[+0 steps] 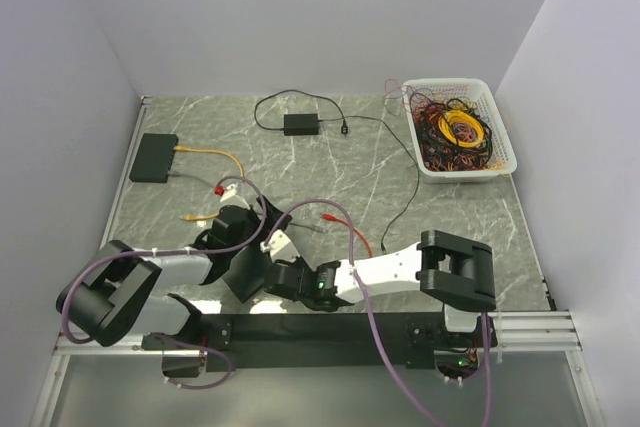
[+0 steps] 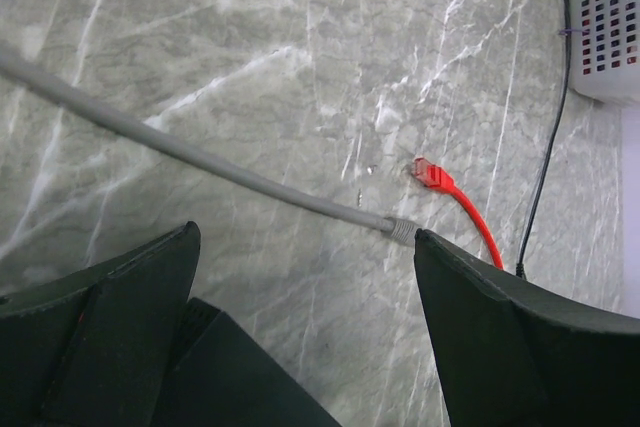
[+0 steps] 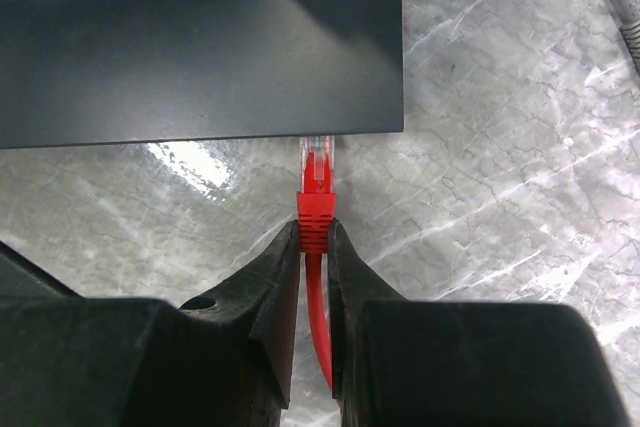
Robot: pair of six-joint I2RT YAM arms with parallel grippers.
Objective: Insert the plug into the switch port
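In the right wrist view my right gripper (image 3: 314, 239) is shut on the ribbed boot of the red plug (image 3: 317, 209). Its clear tip touches the front edge of the black switch (image 3: 200, 42); the port itself is hidden under that edge. The red cable (image 3: 318, 327) trails back between the fingers. From above, the right gripper (image 1: 272, 275) points left at the switch (image 1: 243, 275), and the plug is hidden there. My left gripper (image 2: 305, 237) stands open over bare marble, holding nothing, just behind the switch (image 1: 250, 219).
A grey cable (image 2: 180, 150) ends by the left gripper's right finger. The red cable's other plug (image 2: 428, 173) lies beyond. A second black switch (image 1: 153, 157) with a yellow cable sits far left, a power adapter (image 1: 300, 124) at the back, a white basket (image 1: 460, 130) of cables back right.
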